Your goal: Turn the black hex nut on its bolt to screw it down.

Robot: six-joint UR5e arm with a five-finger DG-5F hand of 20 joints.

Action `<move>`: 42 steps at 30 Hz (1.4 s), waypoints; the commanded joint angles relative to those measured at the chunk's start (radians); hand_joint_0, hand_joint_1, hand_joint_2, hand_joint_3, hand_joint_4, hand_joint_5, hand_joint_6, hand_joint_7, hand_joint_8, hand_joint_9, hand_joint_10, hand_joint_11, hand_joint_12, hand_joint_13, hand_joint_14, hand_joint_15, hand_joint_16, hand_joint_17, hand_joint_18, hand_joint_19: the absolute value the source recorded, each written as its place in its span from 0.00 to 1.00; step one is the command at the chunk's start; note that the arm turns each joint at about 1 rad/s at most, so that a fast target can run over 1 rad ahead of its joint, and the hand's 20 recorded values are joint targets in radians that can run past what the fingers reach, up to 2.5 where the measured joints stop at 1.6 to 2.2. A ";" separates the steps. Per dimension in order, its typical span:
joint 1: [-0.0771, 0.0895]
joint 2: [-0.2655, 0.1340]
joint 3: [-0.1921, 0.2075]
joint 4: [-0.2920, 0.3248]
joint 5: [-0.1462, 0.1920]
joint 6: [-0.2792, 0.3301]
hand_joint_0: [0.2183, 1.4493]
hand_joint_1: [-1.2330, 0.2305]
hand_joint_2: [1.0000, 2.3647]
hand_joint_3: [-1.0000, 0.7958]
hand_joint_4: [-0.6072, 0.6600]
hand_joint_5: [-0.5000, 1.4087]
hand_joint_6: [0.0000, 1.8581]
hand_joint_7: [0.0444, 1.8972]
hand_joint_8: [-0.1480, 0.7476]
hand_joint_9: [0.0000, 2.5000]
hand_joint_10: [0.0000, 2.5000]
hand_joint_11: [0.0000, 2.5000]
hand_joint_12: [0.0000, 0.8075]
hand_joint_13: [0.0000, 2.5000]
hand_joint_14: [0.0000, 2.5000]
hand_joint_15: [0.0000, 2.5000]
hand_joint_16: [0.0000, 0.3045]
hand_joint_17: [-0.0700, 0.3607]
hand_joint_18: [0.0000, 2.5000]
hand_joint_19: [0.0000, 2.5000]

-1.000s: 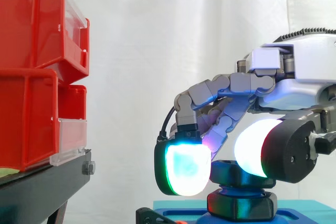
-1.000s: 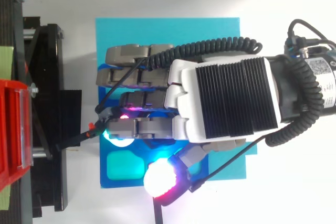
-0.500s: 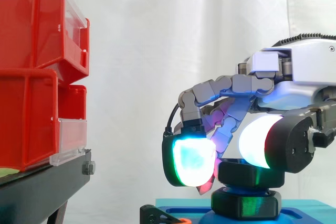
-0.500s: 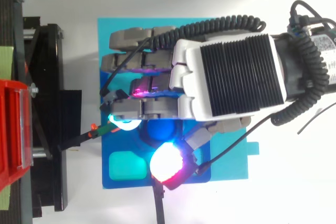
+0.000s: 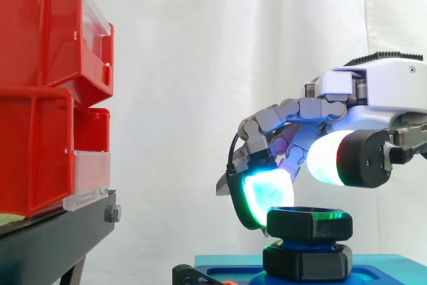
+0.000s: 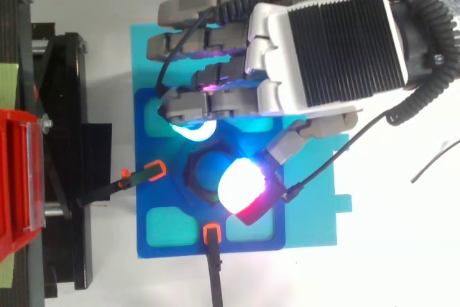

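The black hex nut (image 5: 308,225) sits on its bolt above a second black hex piece (image 5: 307,261), on the blue fixture (image 6: 180,203). In the top view the nut (image 6: 198,175) rings a blue bolt end. My hand (image 5: 380,95) hovers just above it with loosely bent fingers. A cyan-glowing fingertip (image 5: 263,195) hangs by the nut's left edge, and the white-glowing thumb pad (image 5: 330,158) is clear above the nut. From above, the hand (image 6: 323,48) lies at the plate's far side, its thumb pad (image 6: 243,186) over the nut's right rim. Nothing is held.
Red bins (image 5: 40,98) stand on a black stand (image 5: 53,238) at the left. The fixture rests on a cyan plate (image 6: 316,206). Two black rods with orange ends (image 6: 153,172) (image 6: 212,234) reach onto the fixture from the left and front.
The hand has let go of the nut and shifted toward the plate's far side. The thumb pad has moved off, so the nut now shows whole.
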 commanded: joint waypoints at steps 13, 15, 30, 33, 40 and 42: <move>0.009 -0.025 0.055 0.021 -0.036 0.002 0.21 0.70 0.00 0.28 0.60 0.26 0.27 0.76 0.53 0.41 0.01 0.12 0.51 0.23 0.00 0.08 0.19 0.46 0.12 0.14; 0.018 -0.034 0.055 0.061 -0.034 0.003 0.21 0.70 0.00 0.28 0.60 0.26 0.27 0.75 0.53 0.41 0.01 0.13 0.52 0.23 0.00 0.08 0.19 0.46 0.12 0.14; 0.101 -0.034 0.055 0.044 0.052 0.000 0.22 0.68 0.00 0.28 0.59 0.26 0.27 0.75 0.52 0.42 0.01 0.13 0.51 0.24 0.00 0.08 0.18 0.45 0.13 0.14; 0.111 -0.034 0.055 0.026 0.062 0.000 0.22 0.68 0.00 0.28 0.59 0.27 0.27 0.76 0.52 0.42 0.01 0.13 0.50 0.24 0.00 0.08 0.18 0.45 0.13 0.14; 0.116 -0.034 0.055 0.023 0.072 0.000 0.22 0.67 0.00 0.28 0.59 0.27 0.27 0.76 0.52 0.42 0.01 0.12 0.50 0.24 0.00 0.08 0.18 0.45 0.14 0.14; 0.116 -0.034 0.055 0.021 0.072 0.000 0.22 0.67 0.00 0.28 0.59 0.27 0.27 0.76 0.52 0.42 0.01 0.13 0.50 0.24 0.00 0.08 0.18 0.45 0.14 0.14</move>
